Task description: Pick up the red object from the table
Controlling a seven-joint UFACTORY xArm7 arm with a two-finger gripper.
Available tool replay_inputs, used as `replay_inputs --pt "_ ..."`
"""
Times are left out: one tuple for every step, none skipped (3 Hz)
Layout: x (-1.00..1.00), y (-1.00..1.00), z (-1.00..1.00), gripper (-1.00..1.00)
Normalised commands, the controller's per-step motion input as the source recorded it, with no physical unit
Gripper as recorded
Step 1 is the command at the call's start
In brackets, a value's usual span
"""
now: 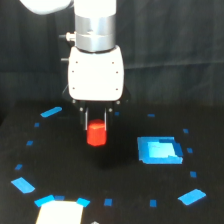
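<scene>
one white xarm6 arm comes straight down from the top of the exterior view, its silver wrist collar stacked on a rounded white housing, the whole thing upright and facing the camera. below the housing the gripper [96, 121] points down at the table [125, 175], its two dark fingers hanging vertically on either side of the red object [96, 134]. the fingers sit close against the upper part of the block, so the claw reads as clenched on it, though the contact itself is blurred and the fingertips are hard to separate from the dark background.

the red object is a small red-orange cylinder, upright, about as wide as the gap between the fingers. it sits a little left of the middle of the scene, directly under the wrist. whether its base rests on the black surface or hangs just clear of it cannot be told from this view.

around it the black matte table is dotted with blue tape marks. a larger blue square patch [159, 150] lies to the exterior view's right of the block, near but apart from it. a slanted blue strip [51, 112] lies farther back on the left, another angled blue piece [22, 185] sits near the left edge, and one more [192, 197] near the right. a pale, bright shape [59, 212] fills part of the near edge. nothing stands between the gripper and the block. no writing or brand can be read.
</scene>
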Motion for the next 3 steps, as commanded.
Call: replay_inputs --pt "-0.06 0.89 1.00 -1.00" --pt "0.36 -0.39 0.96 -0.94" --pt "0.08 -0.22 -0.94 -0.88"
